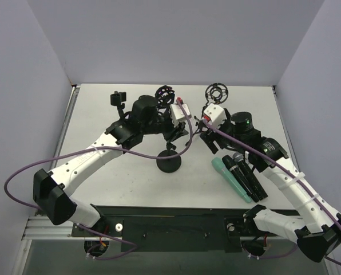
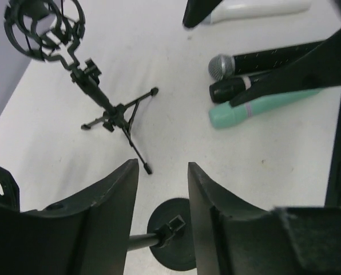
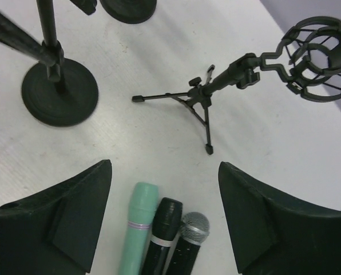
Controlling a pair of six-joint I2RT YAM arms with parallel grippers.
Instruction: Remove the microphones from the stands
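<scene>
- Microphone (image 3: 189, 240) with a silver mesh head lies flat on the bench (image 1: 256, 103), at 6 o'clock just under the right gripper (image 3: 165, 172). That gripper's jaws stand wide apart and hold nothing.
- It touches a black microphone (image 3: 162, 229), and a mint-green microphone (image 3: 137, 229) lies on the far side of that one. All three sit side by side, at about 4 o'clock on the bench from overhead.
- Jaws of the left gripper (image 2: 163, 169) are partly apart and also hold nothing. The pole of the round-base stand (image 2: 170, 235) shows in the gap below them.
- Further out, at 12 to 1 o'clock from the right jaws, a tripod stand (image 3: 202, 94) carries a shock mount (image 3: 316, 57). The mount looks empty.
- No stand I can see holds a microphone, so the removal looks done.
- I'd judge the microphone stiff, fairly light and smooth, and its round barrel likely to roll or slip.
- The mesh looks the most fragile part and could dent.
- The best hold is across the middle of the barrel, clear of the mesh, coming in from the free outer side because its neighbour crowds the other.
</scene>
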